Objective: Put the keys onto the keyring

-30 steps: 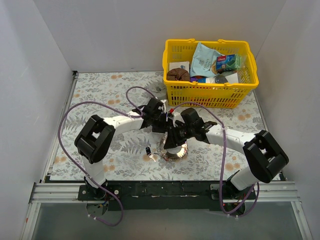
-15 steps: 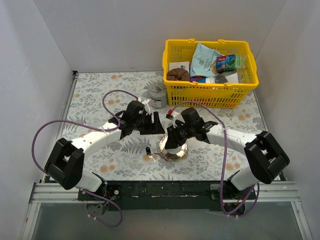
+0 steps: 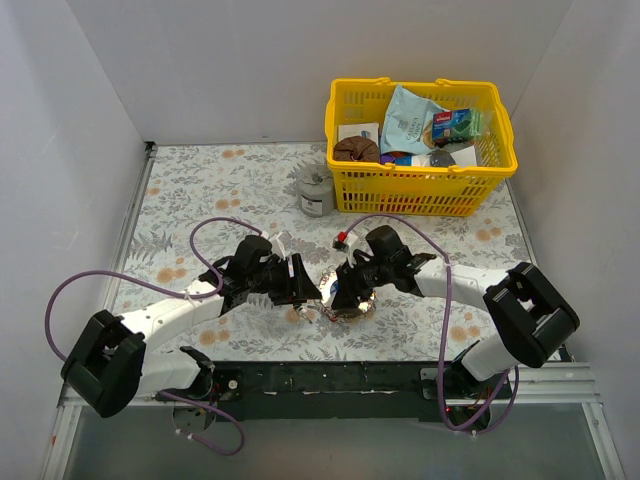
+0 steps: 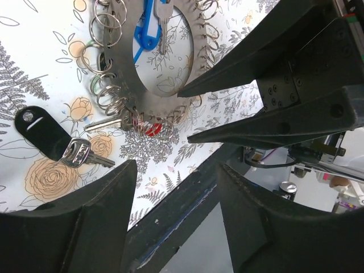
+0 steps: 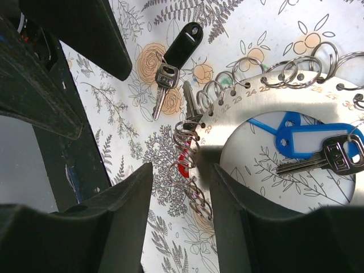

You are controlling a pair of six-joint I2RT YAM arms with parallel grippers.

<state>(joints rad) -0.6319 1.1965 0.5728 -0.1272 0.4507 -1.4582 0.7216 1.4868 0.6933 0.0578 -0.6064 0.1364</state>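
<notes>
Left gripper [image 3: 303,283]: fingers apart, empty.
Keys counted: 3.
Black-fob key [image 4: 42,132]: on table [image 3: 200,200], left of keyring, blade toward near edge.
Plain silver key [image 5: 189,102]: beside rim.
Keyring [image 5: 219,139]: flat between the grippers, stamped 22–25 legible, split rings [image 5: 186,138] round rim.
Blue-tagged key [image 5: 333,156]: inside opening.
Right gripper [image 5: 181,170]: fingers apart, empty.
</notes>
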